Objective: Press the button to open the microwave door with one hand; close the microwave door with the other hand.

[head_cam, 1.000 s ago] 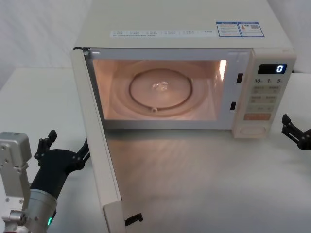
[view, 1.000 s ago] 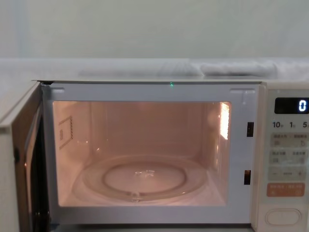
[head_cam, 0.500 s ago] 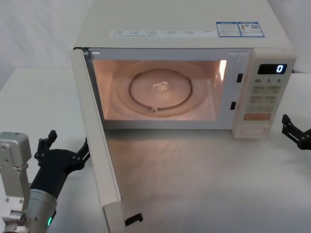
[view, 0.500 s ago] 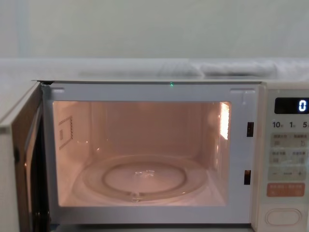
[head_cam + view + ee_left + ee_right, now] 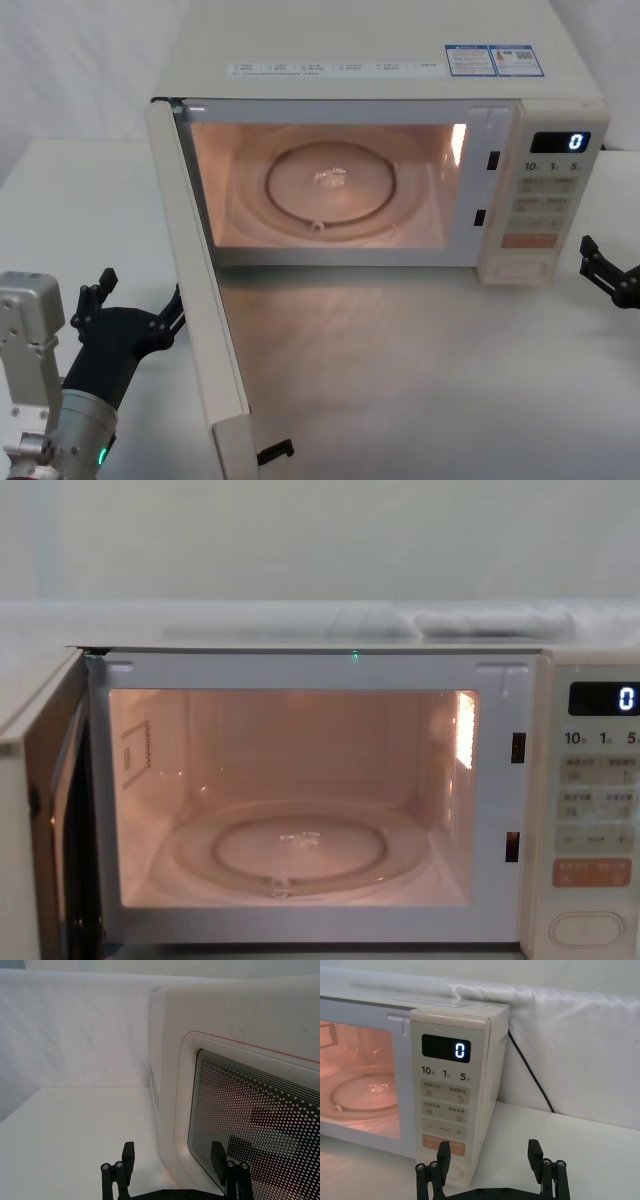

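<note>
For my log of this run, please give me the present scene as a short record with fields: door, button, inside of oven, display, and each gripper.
microwave door: swung wide open, hinged at the oven's left
button: lowest key of the control panel, nothing touching it
microwave: interior lit, glass turntable bare
display: shows 0
left gripper: open, at the outer face of the door, near its window
right gripper: open, just off the oven's right front corner, near the button, not touching it

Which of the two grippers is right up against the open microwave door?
The left gripper, open, sits just outside the swung-out microwave door, facing its window. The right gripper, also open, hangs past the control panel, by the button.
</note>
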{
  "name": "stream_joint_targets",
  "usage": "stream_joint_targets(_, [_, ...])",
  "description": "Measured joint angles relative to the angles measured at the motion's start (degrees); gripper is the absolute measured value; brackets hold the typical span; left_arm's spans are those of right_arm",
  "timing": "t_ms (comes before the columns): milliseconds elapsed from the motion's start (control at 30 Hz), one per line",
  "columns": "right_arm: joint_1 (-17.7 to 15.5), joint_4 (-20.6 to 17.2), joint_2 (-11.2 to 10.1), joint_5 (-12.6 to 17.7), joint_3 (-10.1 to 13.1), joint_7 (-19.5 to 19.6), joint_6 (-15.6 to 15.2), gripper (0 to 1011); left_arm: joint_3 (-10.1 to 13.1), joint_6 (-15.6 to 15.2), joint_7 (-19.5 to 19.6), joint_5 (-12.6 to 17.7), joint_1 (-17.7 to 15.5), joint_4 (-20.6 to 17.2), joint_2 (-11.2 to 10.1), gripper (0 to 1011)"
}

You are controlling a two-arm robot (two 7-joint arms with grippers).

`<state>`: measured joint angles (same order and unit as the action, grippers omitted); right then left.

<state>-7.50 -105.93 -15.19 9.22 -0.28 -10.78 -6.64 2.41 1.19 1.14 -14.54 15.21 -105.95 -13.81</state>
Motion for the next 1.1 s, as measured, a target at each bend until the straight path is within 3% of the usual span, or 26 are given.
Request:
stream_joint_targets(833, [0.0, 0.0, 0.0, 0.0, 0.0, 0.0, 0.0, 1002, 0.0, 0.0, 0.0, 0.0, 0.0, 0.0, 0.0, 1001])
stream_joint_targets(1100, [0.0, 0.0, 0.0, 0.0, 0.0, 0.0, -0.01, 1002, 0.0, 0.0, 0.0, 0.0, 0.0, 0.0, 0.0, 821])
